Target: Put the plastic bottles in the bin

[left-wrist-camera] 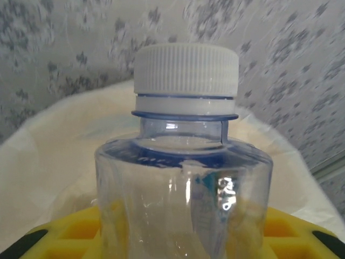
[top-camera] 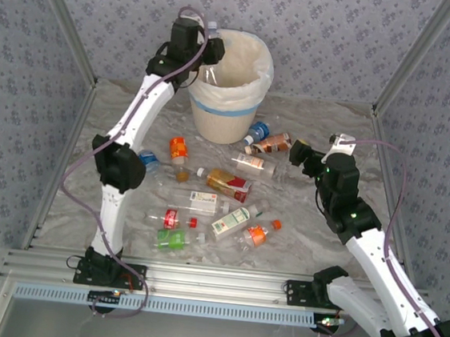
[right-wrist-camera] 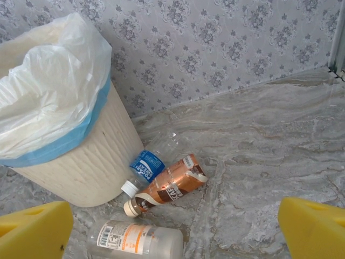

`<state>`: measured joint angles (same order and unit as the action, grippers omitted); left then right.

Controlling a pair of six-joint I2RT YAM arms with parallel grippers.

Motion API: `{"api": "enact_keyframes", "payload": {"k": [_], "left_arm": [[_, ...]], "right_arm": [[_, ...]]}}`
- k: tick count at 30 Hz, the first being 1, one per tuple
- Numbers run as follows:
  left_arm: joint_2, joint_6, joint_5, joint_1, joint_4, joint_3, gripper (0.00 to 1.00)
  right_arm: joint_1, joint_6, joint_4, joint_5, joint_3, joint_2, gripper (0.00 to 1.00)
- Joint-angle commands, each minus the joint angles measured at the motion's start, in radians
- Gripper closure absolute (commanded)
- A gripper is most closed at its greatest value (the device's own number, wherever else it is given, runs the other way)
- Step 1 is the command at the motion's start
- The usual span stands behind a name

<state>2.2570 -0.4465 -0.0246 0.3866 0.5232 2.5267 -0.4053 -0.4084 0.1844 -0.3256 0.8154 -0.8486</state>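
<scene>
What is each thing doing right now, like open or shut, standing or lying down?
Left hand, shut on the clear bottle at the bin's edge.
Clear bottle, held, white cap on.
Right hand, open, empty.
Bin, standing up, open top, bag inside.
Bottles on the table, lying down.

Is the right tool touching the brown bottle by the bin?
Apart. The right wrist view shows the right tool open, its yellow fingers at the lower corners, bare table between them and the brown bottle.
</scene>
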Motion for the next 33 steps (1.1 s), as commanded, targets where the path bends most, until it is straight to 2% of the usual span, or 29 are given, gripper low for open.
{"api": "enact_keyframes", "payload": {"k": [1,4,9,13,16,22,27,30,33], "left_arm": [[0.057,0.036,0.013,0.013,0.286,0.192,0.41],[0.06,0.05,-0.01,0.018,0.34,0.26,0.25],[-0.016,0.064,-0.031,0.032,0.355,0.223,0.01],[-0.108,0.084,-0.04,0.044,0.316,0.114,0.01],[-0.205,0.089,-0.047,0.053,0.24,-0.041,0.01],[-0.459,0.031,-0.067,0.063,0.009,-0.457,0.01],[-0.696,-0.081,-0.023,0.076,-0.142,-0.843,0.01],[-0.809,-0.139,0.003,0.083,-0.155,-0.988,0.01],[-0.906,-0.166,0.035,0.093,-0.114,-1.09,0.01]], "right_arm": [[0.005,-0.005,0.025,-0.018,-0.005,0.009,0.0],[0.006,0.009,0.039,-0.017,0.0,-0.002,0.0],[0.006,0.043,0.075,0.008,0.014,-0.03,0.0],[0.006,0.057,0.12,0.031,0.019,-0.056,0.0],[0.006,0.05,0.155,0.052,0.017,-0.07,0.0],[0.007,0.052,0.162,0.055,0.0,-0.076,0.0],[0.006,0.053,0.121,0.06,-0.011,-0.085,0.0],[0.007,0.066,0.096,0.073,-0.013,-0.103,0.0],[0.006,0.143,0.07,0.138,-0.018,-0.123,0.0]]}}
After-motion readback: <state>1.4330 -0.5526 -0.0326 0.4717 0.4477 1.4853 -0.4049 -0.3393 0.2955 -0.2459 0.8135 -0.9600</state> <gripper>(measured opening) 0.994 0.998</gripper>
